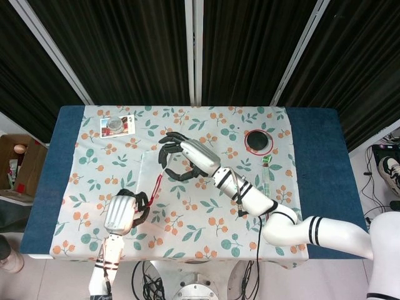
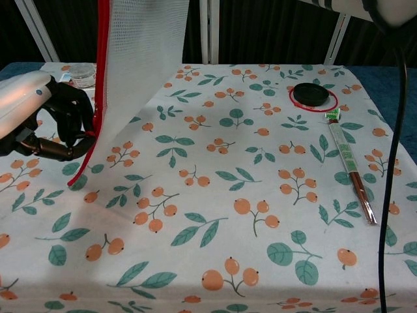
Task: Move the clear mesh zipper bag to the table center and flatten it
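Two robot hands are showing in the head view: the left robot hand (image 1: 125, 211) is sitting low over the near-left part of the bench (image 1: 312, 156), its dark fingers curling around the red-edged lower corner of the clear mesh zipper bag (image 2: 140, 59); the right robot hand (image 1: 185, 156) is hovering above the cloth left of centre, fingers bent inward and pinching the upper end of the bag's red trim; one bag is present, hanging as a sheet between the two hands, raised off the bench and not lying flat.

One black round lid (image 1: 258, 141) inside a red ring is lying right of centre toward the far edge; one long thin brush-like stick (image 1: 267, 177) with a green end is lying just nearer and to the right of it; one small clear jar (image 1: 114, 125) on a printed card is sitting at the far-left corner.

The chest view is showing the mesh weave, the red zipper border running down the bag's left edge, and the left robot hand (image 2: 45, 120) gripping that border low down, the bag's lowest corner reaching the cloth or nearly so; the right robot hand is lying above the frame there, so its grip is readable only from the head view; the bag's top edge is cut off by the frame.

In the head view the bag is nearly edge-on and hard to make out beyond its red line; what the jar contains cannot be told.
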### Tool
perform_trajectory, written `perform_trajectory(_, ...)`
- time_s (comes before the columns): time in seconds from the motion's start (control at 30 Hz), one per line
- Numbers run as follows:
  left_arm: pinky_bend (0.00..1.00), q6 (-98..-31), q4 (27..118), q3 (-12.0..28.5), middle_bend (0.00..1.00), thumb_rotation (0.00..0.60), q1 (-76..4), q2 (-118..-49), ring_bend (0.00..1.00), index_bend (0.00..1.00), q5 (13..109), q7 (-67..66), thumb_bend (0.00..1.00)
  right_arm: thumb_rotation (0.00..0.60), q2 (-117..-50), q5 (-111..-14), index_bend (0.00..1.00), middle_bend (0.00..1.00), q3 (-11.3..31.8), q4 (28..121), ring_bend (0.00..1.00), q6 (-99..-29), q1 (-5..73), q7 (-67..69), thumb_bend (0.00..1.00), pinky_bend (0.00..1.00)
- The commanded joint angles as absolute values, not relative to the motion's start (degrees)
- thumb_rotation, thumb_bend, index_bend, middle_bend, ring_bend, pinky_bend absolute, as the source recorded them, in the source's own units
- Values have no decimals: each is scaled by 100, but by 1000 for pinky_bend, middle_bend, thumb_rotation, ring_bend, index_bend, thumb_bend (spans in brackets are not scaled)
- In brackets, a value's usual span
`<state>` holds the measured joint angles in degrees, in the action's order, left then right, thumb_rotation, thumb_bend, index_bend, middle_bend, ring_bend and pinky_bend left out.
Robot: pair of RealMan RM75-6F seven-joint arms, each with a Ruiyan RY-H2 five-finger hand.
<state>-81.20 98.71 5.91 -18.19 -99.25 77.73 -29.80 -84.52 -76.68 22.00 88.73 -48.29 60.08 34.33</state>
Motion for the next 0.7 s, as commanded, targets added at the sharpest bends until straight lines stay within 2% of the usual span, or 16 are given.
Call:
perform_trajectory(0.03, 393, -7990, 9686, 635, 693, 600, -1823, -9905, 598, 732, 7572, -3004, 429, 600, -8417, -7762, 891, 419, 2179, 8890, 173, -4933, 5939, 3557, 537, 83)
perform_trajectory(0.37, 392, -7662, 9093, 769, 692, 600, -1856, -9884, 597, 732, 6874, -3177, 430, 600, -8204, -8120, 891, 421, 2015, 8931, 177, -5269, 5673, 4042, 538, 84)
perform_trajectory(0.7, 393, -7561, 8904, 773, 691, 600, -1849, -9856, 597, 732, 6532, -3292, 433, 600, -8077, -8232, 891, 423, 1996, 8941, 177, -5462, 5578, 4295, 537, 84)
